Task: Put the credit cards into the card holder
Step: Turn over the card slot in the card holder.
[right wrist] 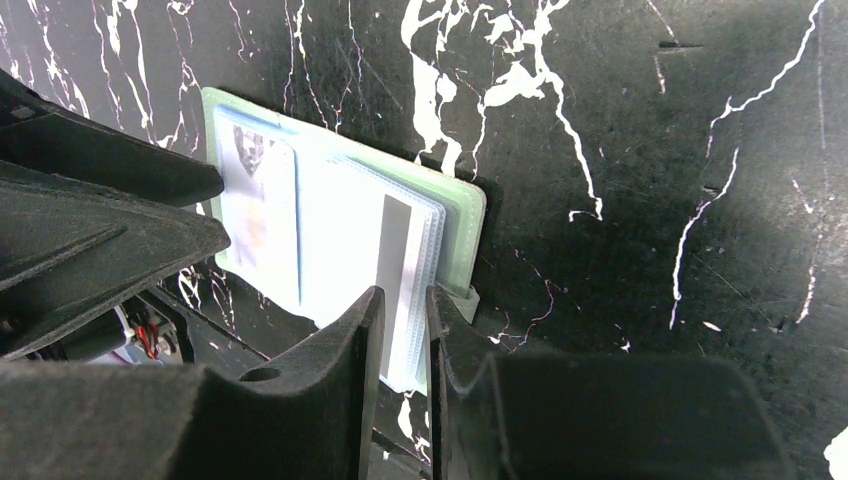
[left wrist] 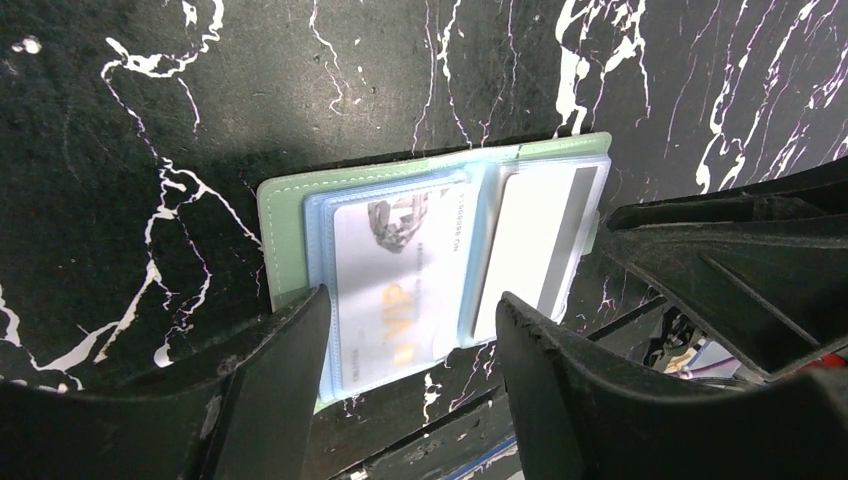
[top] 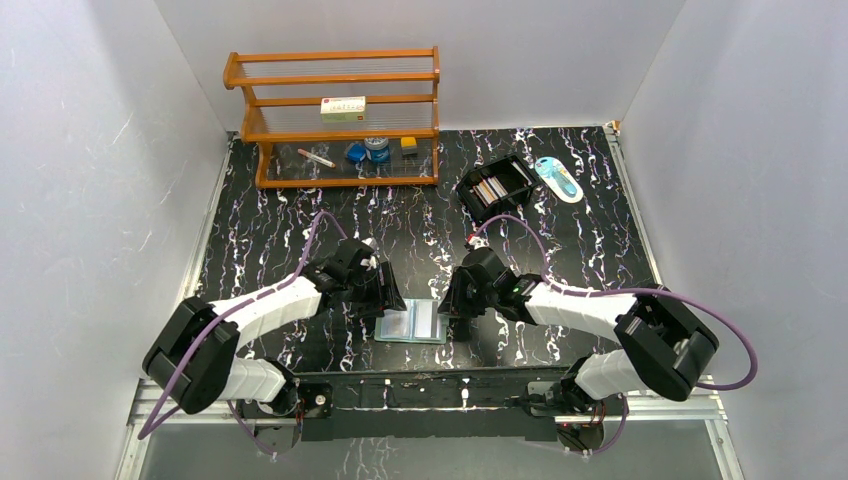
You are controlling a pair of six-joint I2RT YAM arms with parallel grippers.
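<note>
While card holder point(top: 412, 322) lies open on table point(top: 300, 215), lower centre of top view, both grippers sit at it. Left gripper point(left wrist: 412, 300): jaws wide apart, straddling left half, gripping nothing. Pale card point(left wrist: 395, 270), gold lettering, in left sleeve; striped card point(left wrist: 540, 245) in right sleeve. Right gripper point(right wrist: 405, 292): fingers almost together over right edge, narrow slit; cannot tell if sleeve pinched. Further cards point(top: 487, 190) in black box point(top: 515, 178), upper right.

Top view bright, even; wrist views dim, card holder point(right wrist: 340, 230) glaring
</note>
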